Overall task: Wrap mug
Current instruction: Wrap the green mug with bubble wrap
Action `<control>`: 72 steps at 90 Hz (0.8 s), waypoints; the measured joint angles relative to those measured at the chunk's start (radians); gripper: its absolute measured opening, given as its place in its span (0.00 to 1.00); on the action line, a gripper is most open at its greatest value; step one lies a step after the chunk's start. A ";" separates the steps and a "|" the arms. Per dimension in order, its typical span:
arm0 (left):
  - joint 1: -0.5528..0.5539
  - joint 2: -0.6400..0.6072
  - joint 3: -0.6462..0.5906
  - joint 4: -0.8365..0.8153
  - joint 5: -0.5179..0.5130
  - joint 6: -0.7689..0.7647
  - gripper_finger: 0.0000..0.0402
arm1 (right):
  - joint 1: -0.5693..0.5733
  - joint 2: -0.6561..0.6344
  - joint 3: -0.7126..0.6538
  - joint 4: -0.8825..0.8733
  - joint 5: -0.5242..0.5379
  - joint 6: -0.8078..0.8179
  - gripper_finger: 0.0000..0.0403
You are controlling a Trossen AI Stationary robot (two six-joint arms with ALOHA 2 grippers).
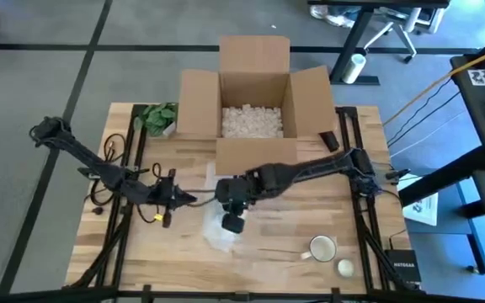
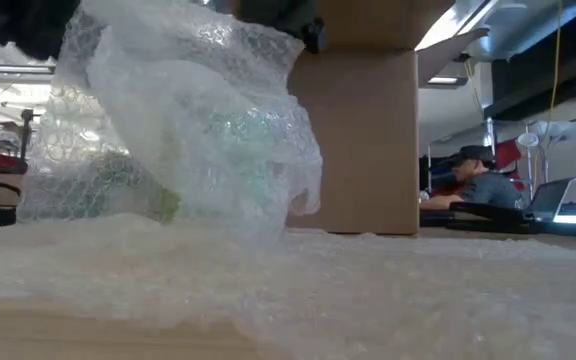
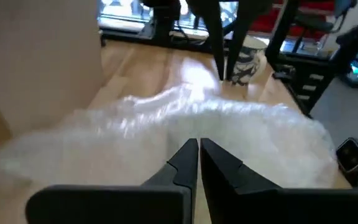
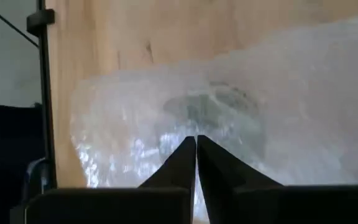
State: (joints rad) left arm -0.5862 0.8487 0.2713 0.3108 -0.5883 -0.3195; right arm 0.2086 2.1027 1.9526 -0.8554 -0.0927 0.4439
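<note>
Clear bubble wrap (image 2: pixel 268 290) covers the near table (image 1: pixel 352 215), and the right gripper (image 4: pixel 196 144), jaws closed, hovers above it over something greenish, seemingly the mug (image 2: pixel 238 150). The left gripper (image 3: pixel 199 146), jaws together, sits at the wrap's edge. Behind stands a box (image 1: pixel 255 101).

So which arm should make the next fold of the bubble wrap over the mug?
Probably right: the right gripper is directly over the clear bubble wrap sheet, fingers shut. The left gripper sits beside the sheet's edge, fingers closed.
</note>
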 joint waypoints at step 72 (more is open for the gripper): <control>-0.068 0.101 -0.226 0.285 -0.076 -0.299 0.00 | -0.050 0.223 0.016 -0.072 -0.176 -0.030 0.00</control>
State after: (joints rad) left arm -0.6544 0.9499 0.0448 0.5958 -0.6647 -0.6186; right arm 0.1582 2.3256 1.9683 -0.9279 -0.2691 0.4141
